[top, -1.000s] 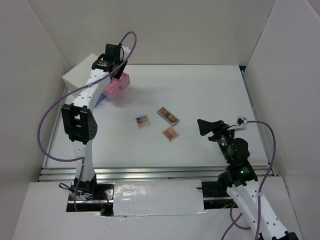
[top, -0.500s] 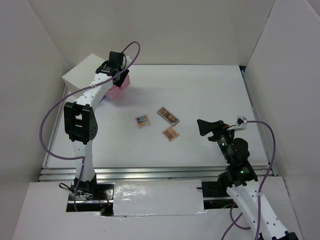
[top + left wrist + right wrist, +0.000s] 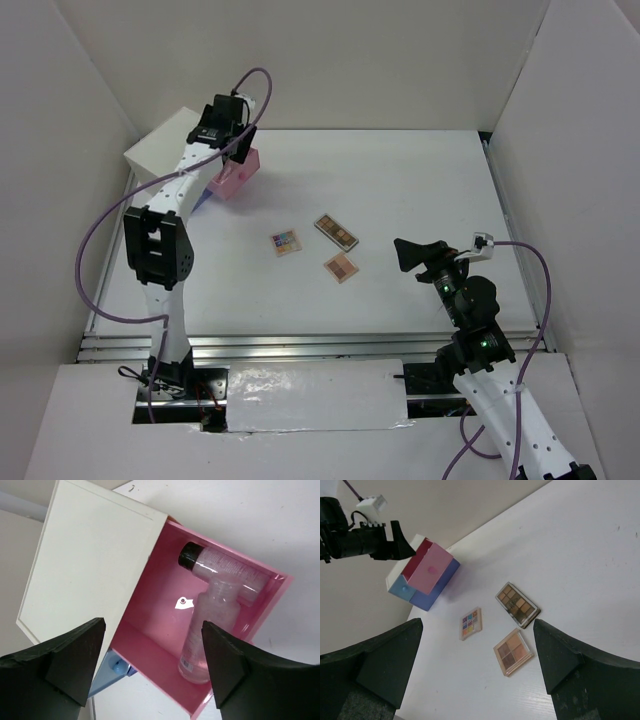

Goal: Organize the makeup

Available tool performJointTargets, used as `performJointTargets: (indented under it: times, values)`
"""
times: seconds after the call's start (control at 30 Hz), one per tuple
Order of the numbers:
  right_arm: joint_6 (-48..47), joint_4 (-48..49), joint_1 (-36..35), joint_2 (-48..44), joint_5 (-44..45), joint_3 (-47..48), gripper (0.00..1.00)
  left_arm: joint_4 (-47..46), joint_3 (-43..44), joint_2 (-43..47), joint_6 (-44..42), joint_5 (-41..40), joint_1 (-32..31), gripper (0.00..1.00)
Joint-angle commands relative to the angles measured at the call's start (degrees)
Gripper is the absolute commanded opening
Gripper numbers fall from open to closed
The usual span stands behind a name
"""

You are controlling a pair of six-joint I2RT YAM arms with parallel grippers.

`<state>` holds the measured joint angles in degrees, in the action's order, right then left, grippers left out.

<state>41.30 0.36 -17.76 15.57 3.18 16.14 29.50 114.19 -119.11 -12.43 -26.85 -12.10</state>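
tube (image 3: 227,571) against bottle (image 3: 207,635) in drawer (image 3: 152,597), seemingly touching

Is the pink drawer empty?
No, a clear dark-capped tube and a clear bottle lie inside the pink drawer.

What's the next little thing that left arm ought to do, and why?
Probably close the left gripper and push the pink drawer shut. Its jaws stand open and hold nothing, while the clear bottle and the dark-capped tube lie inside the drawer. The multicoloured palette, the long brown palette and the tan palette wait on the table.
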Motion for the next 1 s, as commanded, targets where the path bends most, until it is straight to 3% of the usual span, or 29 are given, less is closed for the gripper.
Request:
performJointTargets:
  times: [0.0,0.03,0.1,0.13,0.2,0.23,0.3,0.67,0.8,0.97]
  values:
    - [-0.1,2.1,-0.5,0.4,-0.5,0.5,1.0,-1.1,2.3,8.1,6.6,2.0,-0.5,0.89]
    - [0.0,2.1,-0.5,0.7,-0.5,0.5,1.0,-1.1,1.3,10.6,7.1,6.4,-0.7,0.78]
    - [-0.1,2.0,-0.5,0.9,-0.7,0.6,1.0,-1.5,-2.3,12.6,7.7,10.4,-1.9,0.67]
    - [-0.2,1.9,-0.5,1.1,-0.8,0.7,1.0,-1.3,-3.2,12.9,7.2,14.4,-2.3,0.52]
    - [-0.2,1.9,-0.3,1.0,-0.7,0.7,1.0,2.9,-1.4,10.9,4.9,16.5,-4.1,0.31]
    - [-0.2,1.9,-0.4,1.1,-0.6,0.6,1.0,5.6,0.7,7.3,4.2,17.0,-4.6,0.12]
    - [-0.2,1.9,-0.4,1.2,-0.5,0.6,1.0,12.4,5.7,4.0,2.6,17.9,-5.7,0.0]
    - [-0.2,2.1,-0.4,1.0,-1.1,0.6,1.0,14.2,3.9,-4.1,2.3,18.3,-7.2,0.0]
    - [-0.2,2.2,-0.4,1.0,-1.1,0.6,1.0,9.7,1.8,-6.0,3.1,2.5,-7.2,0.0]
    - [-0.2,2.4,-0.4,1.4,-1.3,0.6,1.0,2.9,-1.2,-5.8,4.2,-7.6,-5.5,0.0]
